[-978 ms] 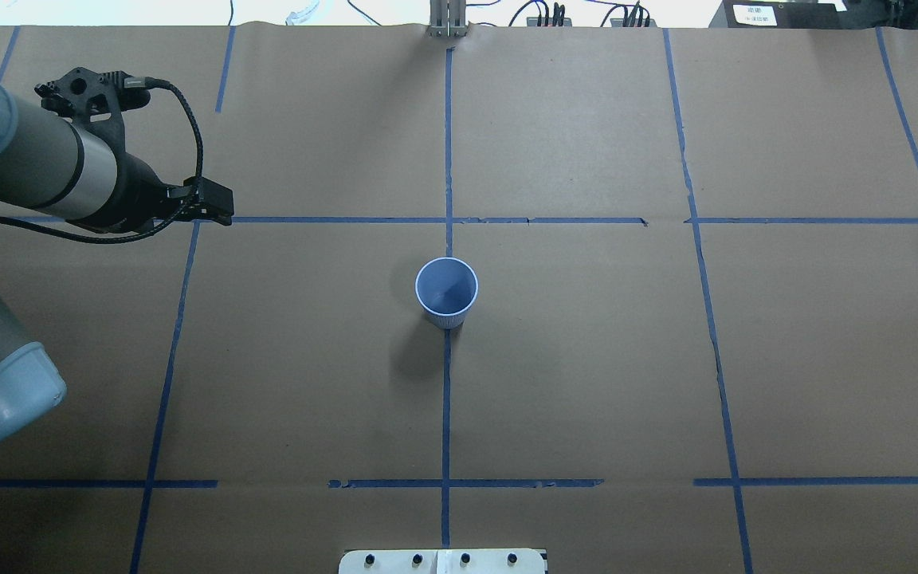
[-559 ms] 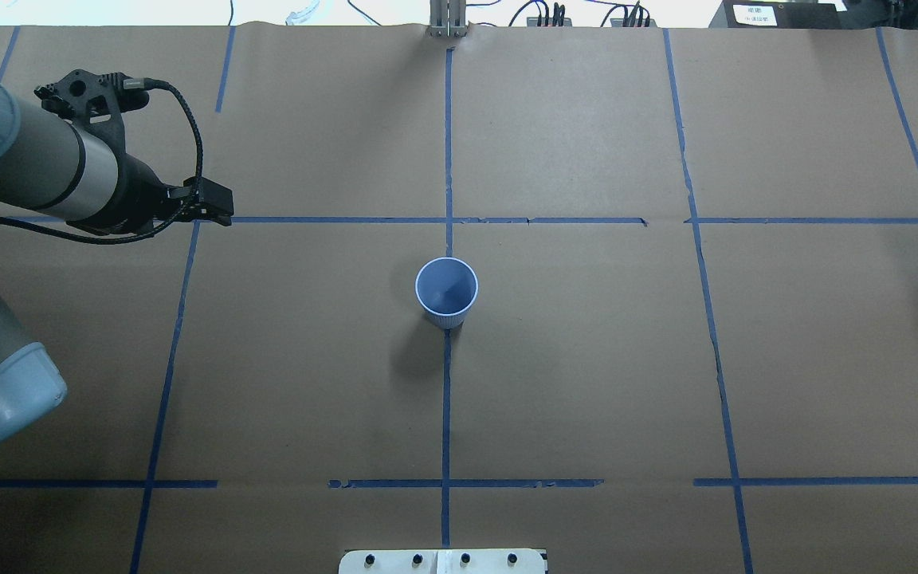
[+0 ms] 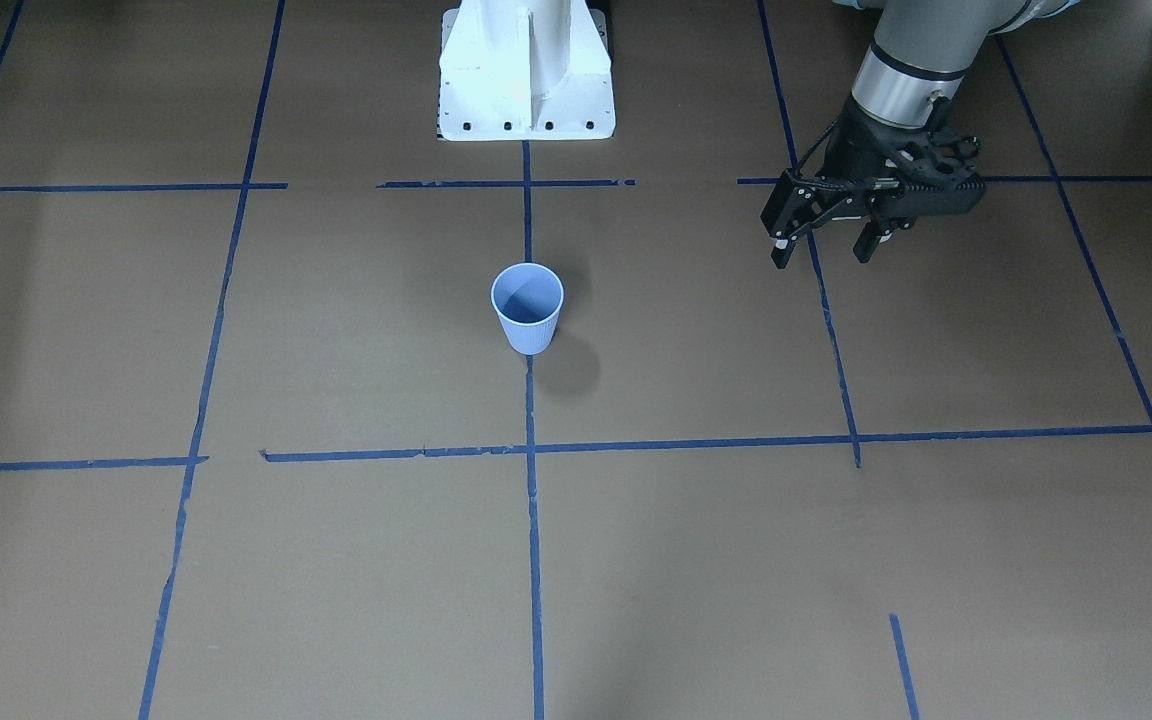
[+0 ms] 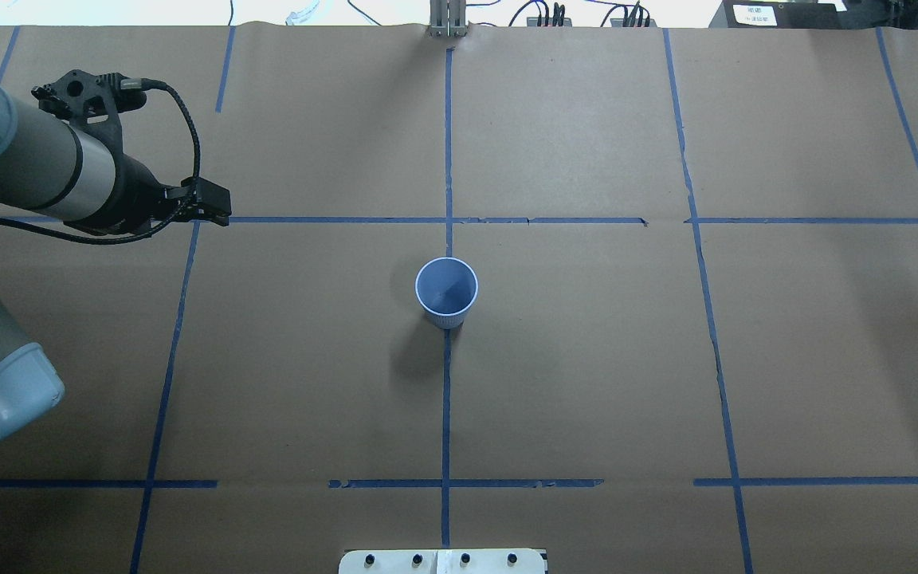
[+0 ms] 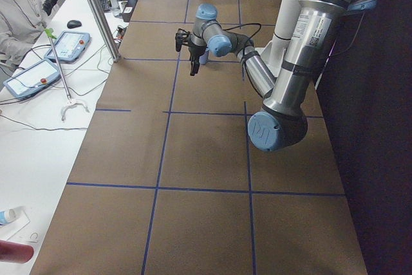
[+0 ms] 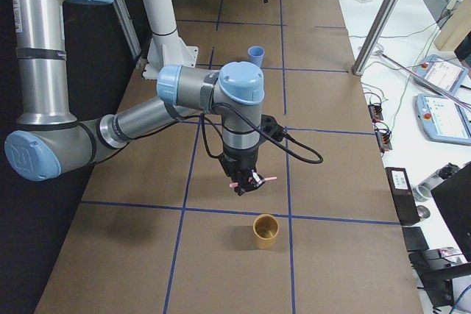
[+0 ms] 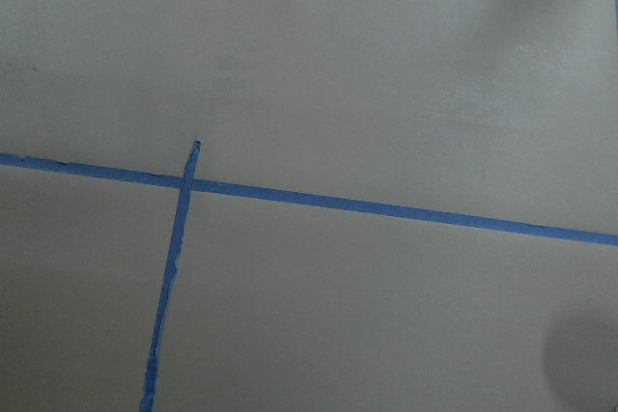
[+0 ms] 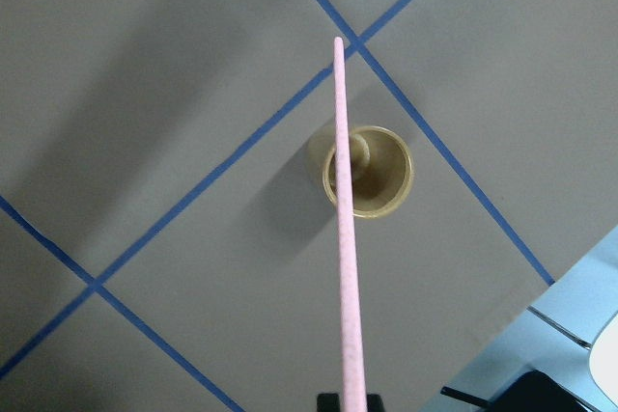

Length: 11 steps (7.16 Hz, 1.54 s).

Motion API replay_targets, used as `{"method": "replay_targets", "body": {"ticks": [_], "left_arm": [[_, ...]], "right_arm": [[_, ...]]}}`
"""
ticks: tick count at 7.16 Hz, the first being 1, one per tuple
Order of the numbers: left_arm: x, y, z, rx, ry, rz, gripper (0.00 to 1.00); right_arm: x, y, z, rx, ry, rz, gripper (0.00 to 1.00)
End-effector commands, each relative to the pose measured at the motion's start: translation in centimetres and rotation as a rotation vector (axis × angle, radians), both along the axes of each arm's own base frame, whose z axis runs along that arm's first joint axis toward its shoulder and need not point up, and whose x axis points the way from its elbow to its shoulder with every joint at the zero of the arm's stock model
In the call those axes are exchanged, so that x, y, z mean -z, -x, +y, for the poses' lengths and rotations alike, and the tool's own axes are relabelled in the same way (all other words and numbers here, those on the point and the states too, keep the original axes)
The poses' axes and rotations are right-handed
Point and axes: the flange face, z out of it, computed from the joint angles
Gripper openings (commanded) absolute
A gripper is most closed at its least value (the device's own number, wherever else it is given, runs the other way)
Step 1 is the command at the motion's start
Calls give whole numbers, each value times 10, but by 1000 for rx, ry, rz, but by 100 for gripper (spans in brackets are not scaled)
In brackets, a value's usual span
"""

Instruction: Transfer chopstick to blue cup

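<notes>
The blue cup [image 4: 446,290] stands upright and empty at the table's middle, also in the front view [image 3: 527,306] and small in the right side view [image 6: 255,56]. The pink chopstick [image 8: 345,238] runs up from the bottom edge of the right wrist view, held level above the table [image 6: 254,180] by my right gripper [image 6: 247,185], which is shut on it. It hangs far from the blue cup. My left gripper [image 3: 821,258] hovers open and empty, well to the cup's side [image 4: 216,209].
A yellow cup [image 6: 266,232] stands upright well below the chopstick. Blue tape lines cross the brown paper table. The white robot base [image 3: 526,70] is at the near edge. A person and tablets are beside the table [image 5: 38,62].
My left arm has barely moved. The blue cup has not moved.
</notes>
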Motion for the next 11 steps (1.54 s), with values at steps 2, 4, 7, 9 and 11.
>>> {"method": "replay_targets", "body": {"ticks": [2, 4, 7, 9, 11], "left_arm": [[-6, 9, -3, 12, 0, -11, 100], [-9, 14, -8, 23, 4, -16, 100], [-13, 14, -11, 26, 7, -19, 100], [-18, 11, -14, 26, 14, -25, 100], [-21, 10, -15, 27, 19, -29, 100]], "right_arm": [[71, 98, -45, -70, 100, -201, 0], [140, 194, -87, -7, 104, -219, 0], [244, 369, -84, -28, 314, -274, 0], [295, 437, -61, -118, 483, -356, 0], [317, 501, -47, -245, 636, -450, 0]]}}
